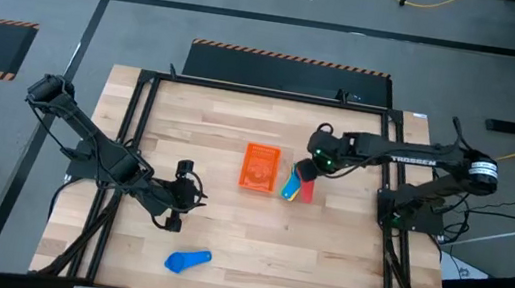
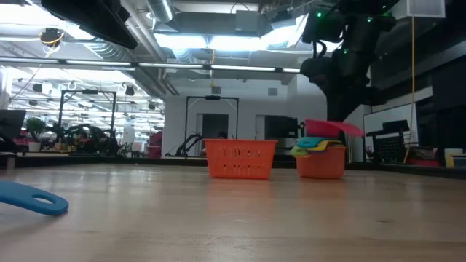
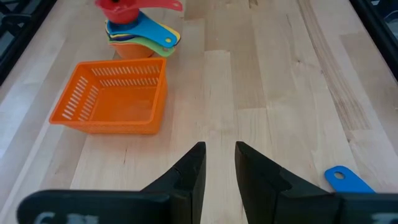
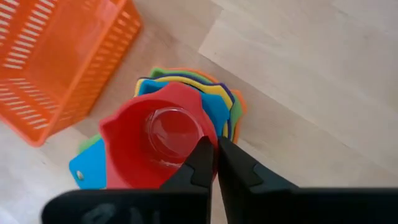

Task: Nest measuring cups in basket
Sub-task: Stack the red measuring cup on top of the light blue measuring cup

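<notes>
A stack of nested measuring cups [image 1: 292, 187] [image 2: 319, 156] stands on the table just right of the orange mesh basket [image 1: 259, 167] [image 2: 240, 158] [image 3: 109, 99], which holds nothing. Light blue, yellow and green handles fan out over an orange bottom cup. My right gripper [image 4: 215, 155] [image 1: 311, 169] is shut on a red cup [image 4: 155, 143] [image 2: 328, 129] directly over that stack. One blue cup [image 1: 189, 261] [image 2: 33, 198] [image 3: 348, 180] lies alone near the table's near edge. My left gripper [image 3: 219, 155] [image 1: 190, 195] hovers left of the basket, slightly open, touching nothing. My right gripper pinches the red cup's rim [image 4: 208, 134], one finger over the cup's inside and one outside its wall, coming from above and pointing down. The cup stays upright, right over the stack [image 4: 221, 102]. Whether it rests in the top cup, I cannot tell.
The basket's open top faces up, with its right wall close to the stack. Bare wood lies between my left gripper and the basket and across the near half of the table. A black metal frame [image 1: 146, 78] runs along the table's edges.
</notes>
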Available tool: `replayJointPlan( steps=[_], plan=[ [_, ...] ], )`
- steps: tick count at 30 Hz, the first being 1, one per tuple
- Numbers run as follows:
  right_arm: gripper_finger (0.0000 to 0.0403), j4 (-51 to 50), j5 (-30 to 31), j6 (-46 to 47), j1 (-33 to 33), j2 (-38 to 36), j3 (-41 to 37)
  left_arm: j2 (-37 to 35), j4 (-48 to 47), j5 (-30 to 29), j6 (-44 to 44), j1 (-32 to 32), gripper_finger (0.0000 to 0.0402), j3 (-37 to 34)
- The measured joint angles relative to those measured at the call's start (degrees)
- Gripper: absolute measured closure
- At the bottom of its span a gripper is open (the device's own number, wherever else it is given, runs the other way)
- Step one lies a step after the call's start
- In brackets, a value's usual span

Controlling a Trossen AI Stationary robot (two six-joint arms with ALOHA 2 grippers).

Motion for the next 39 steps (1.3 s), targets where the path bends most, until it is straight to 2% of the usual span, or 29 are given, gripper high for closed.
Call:
replayJointPlan(
  steps=[8, 20, 28, 32, 39],
  plan=[
    [0.0384, 0.10, -2.14, -0.09, -0.02, 1.63, 0.00, 0.01, 0.00, 0.00, 0.00, 0.01, 0.0322, 0.00],
    [0.0328, 0.08, -2.25, -0.51, -0.02, 1.63, 0.00, 0.01, 0.00, 0.00, 0.00, 0.00, 0.0322, 0.00],
    [0.0323, -2.67, -3.28, -2.14, -0.02, 0.03, 0.00, 0.01, 0.00, 0.00, -0.02, 0.01, 0.0322, 0.00],
    [0.0323, -7.72, -1.79, -2.58, 0.47, -3.27, 0.00, 0.01, 0.00, 0.02, -0.04, 0.00, 0.0322, 0.00],
    [0.0322, -15.21, 4.85, 6.69, 6.99, -5.49, -0.08, 0.01, 0.00, 0.02, -0.07, 0.01, 0.0322, 0.00]
  ],
)
